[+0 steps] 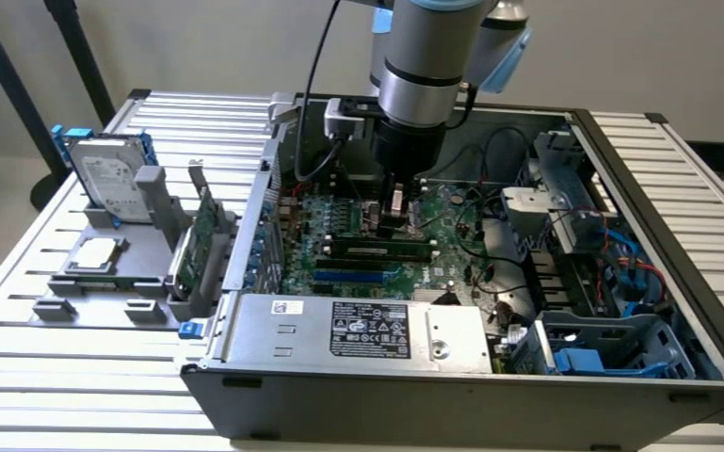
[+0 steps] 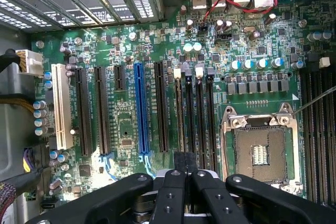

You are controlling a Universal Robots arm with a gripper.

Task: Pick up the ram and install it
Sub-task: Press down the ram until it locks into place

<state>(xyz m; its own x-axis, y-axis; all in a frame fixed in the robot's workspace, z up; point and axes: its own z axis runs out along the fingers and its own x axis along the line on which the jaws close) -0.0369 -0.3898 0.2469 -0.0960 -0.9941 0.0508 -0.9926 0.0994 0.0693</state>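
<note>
Pincer (image 2: 185, 182) hangs shut and empty above green motherboard (image 2: 126, 129); matte-black fingers.

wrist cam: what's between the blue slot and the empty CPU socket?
In the wrist view, one black slot and then four narrow parallel slots lie between the blue slot and the CPU socket.

A white sticker (image 1: 289, 306) and a dark rating label (image 1: 373, 331) sit on the silver power supply (image 1: 349, 334) at the front of the open computer case (image 1: 462, 405); both carry print and small marks, none of it clear enough to read. The hard drive (image 1: 108, 179) standing in the grey rack (image 1: 110, 273) bears a pale label, likewise unreadable. No wording can be made out on the motherboard (image 2: 131, 129)
</note>
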